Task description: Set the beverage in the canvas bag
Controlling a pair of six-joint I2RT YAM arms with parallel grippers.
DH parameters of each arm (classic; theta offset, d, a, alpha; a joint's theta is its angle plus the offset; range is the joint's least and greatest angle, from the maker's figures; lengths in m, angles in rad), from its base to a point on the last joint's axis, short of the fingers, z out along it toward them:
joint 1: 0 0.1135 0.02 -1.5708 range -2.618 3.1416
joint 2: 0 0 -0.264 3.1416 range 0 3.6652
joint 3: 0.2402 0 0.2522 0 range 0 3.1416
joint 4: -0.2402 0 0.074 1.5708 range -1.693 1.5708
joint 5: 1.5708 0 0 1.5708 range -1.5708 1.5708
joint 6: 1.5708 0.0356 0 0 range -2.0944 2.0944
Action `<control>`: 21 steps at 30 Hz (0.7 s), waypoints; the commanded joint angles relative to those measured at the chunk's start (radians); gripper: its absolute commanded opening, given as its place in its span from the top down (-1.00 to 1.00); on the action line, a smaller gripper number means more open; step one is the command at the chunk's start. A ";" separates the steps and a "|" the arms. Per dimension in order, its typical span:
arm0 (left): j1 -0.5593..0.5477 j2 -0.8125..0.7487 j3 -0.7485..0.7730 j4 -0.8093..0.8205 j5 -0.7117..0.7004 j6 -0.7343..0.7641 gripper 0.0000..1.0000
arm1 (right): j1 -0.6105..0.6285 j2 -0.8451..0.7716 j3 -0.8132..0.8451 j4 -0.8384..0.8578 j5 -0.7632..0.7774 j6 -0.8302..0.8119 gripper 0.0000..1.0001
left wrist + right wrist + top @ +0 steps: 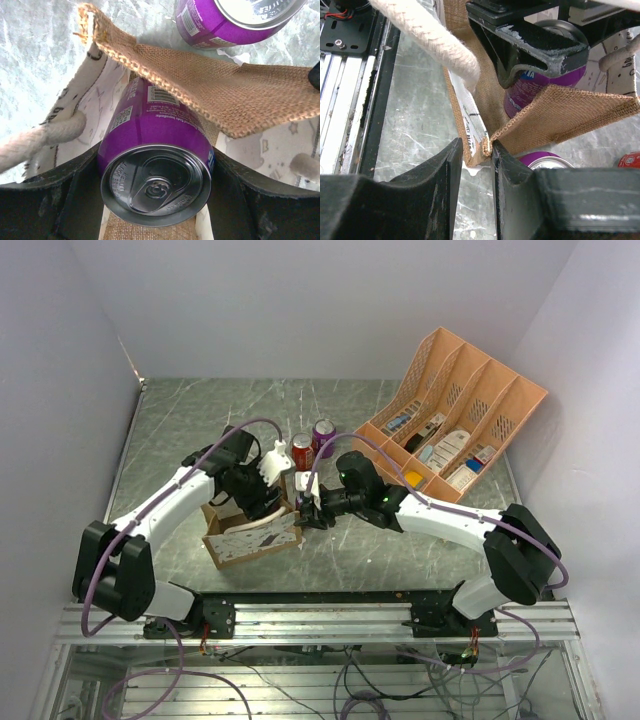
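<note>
Just left of centre in the overhead view, the canvas bag [250,540] sits on the grey marbled table [180,430], its white patterned panel facing the bottom of the frame. Both arms meet over it.

The left gripper [155,202] is clenched on a purple can [155,145] – its black fingers [50,200] press the can from either side, near the silver top that fills the lower middle of the left wrist view. The can's far end dips into the mouth of the bag, under a burlap flap that crosses the frame from upper left to right. A cream rope handle [40,140] curves in from the left edge.

The right gripper [481,155] pinches the bag's rim at a corner where burlap and white lining meet; its two dark fingers [435,190] are closed tight on the cloth in the lower middle of the right wrist view – holding the mouth open, with the held can visible above.

A second purple can [323,432] and a red can [302,450] stand upright on the table just above the bag in the overhead view, close beside each other. An orange file organizer [470,390] lies in the upper right, with small items in its slots too small to name.
</note>
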 commanded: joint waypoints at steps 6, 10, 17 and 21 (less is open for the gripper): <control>-0.008 0.012 -0.041 0.142 0.056 0.008 0.59 | 0.000 -0.009 -0.013 0.014 -0.012 -0.034 0.42; -0.008 0.006 -0.074 0.185 0.069 0.003 0.44 | -0.005 -0.006 -0.016 0.011 -0.011 -0.043 0.41; -0.008 0.022 -0.093 0.217 0.103 -0.001 0.22 | -0.011 -0.009 -0.013 -0.009 -0.018 -0.073 0.32; -0.008 0.011 -0.101 0.223 0.109 0.006 0.10 | -0.016 -0.022 -0.012 -0.018 -0.018 -0.081 0.23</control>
